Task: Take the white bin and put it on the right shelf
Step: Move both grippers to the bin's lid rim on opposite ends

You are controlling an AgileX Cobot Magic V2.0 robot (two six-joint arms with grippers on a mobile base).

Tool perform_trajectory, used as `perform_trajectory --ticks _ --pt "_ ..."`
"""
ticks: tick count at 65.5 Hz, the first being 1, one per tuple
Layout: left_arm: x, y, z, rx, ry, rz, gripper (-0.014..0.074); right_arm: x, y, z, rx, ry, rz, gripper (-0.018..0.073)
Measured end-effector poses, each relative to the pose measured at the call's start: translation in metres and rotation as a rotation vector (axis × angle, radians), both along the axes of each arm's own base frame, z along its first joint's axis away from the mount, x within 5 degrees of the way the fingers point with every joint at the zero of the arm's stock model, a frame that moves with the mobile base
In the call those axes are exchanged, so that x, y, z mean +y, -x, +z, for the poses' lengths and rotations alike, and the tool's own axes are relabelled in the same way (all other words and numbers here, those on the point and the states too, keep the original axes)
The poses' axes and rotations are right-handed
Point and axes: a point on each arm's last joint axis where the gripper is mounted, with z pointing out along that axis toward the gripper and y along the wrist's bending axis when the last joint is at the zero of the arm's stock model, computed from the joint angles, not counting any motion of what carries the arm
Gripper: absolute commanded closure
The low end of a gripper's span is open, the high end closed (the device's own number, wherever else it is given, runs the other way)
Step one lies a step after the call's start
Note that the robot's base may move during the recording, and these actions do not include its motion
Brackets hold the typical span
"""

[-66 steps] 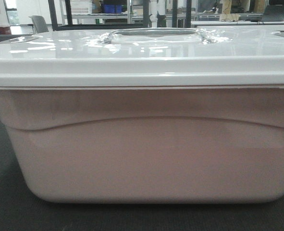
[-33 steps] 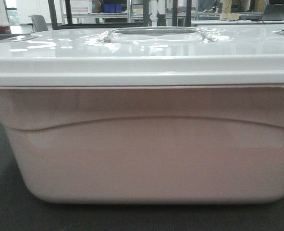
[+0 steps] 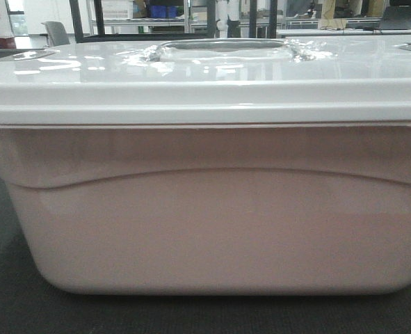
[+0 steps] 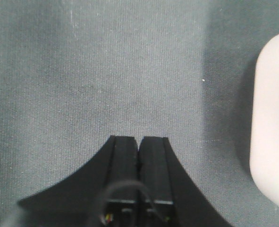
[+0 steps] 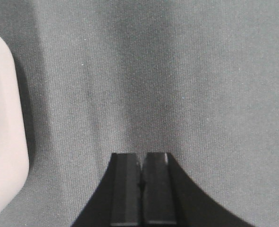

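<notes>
The white bin (image 3: pixel 212 209) barely grew closer; it sat between my left gripper (image 4: pixel 139 142) and right gripper (image 5: pixel 140 158), both pinched closed, nothing grasped yet.

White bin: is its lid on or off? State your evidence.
On. The glossy lid sits flat across the white bin, its rim overhanging the walls.

left gripper (image 4: pixel 139 142) closed, right gripper (image 5: pixel 141 158) closed, both empty

The lidded white bin (image 3: pixel 212 223) sits on dark carpet (image 3: pixel 3 306).
</notes>
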Motion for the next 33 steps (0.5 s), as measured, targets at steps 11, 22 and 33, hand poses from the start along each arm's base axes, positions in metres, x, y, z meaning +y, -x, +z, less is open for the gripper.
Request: perform_trajectory --ticks 11,22,33 --pt "0.0 -0.002 -0.001 0.006 0.0 0.0 0.0714 0.0 -0.003 -0.003 0.017 -0.005 0.0 0.0503" --pt "0.0 -0.002 -0.002 0.008 0.0 0.0 0.0708 0.0 -0.01 -0.01 0.051 -0.006 0.0 0.0501" --pt "0.0 -0.002 -0.002 0.002 -0.011 -0.024 0.051 0.0 -0.012 -0.013 0.06 -0.002 0.012 0.0361"
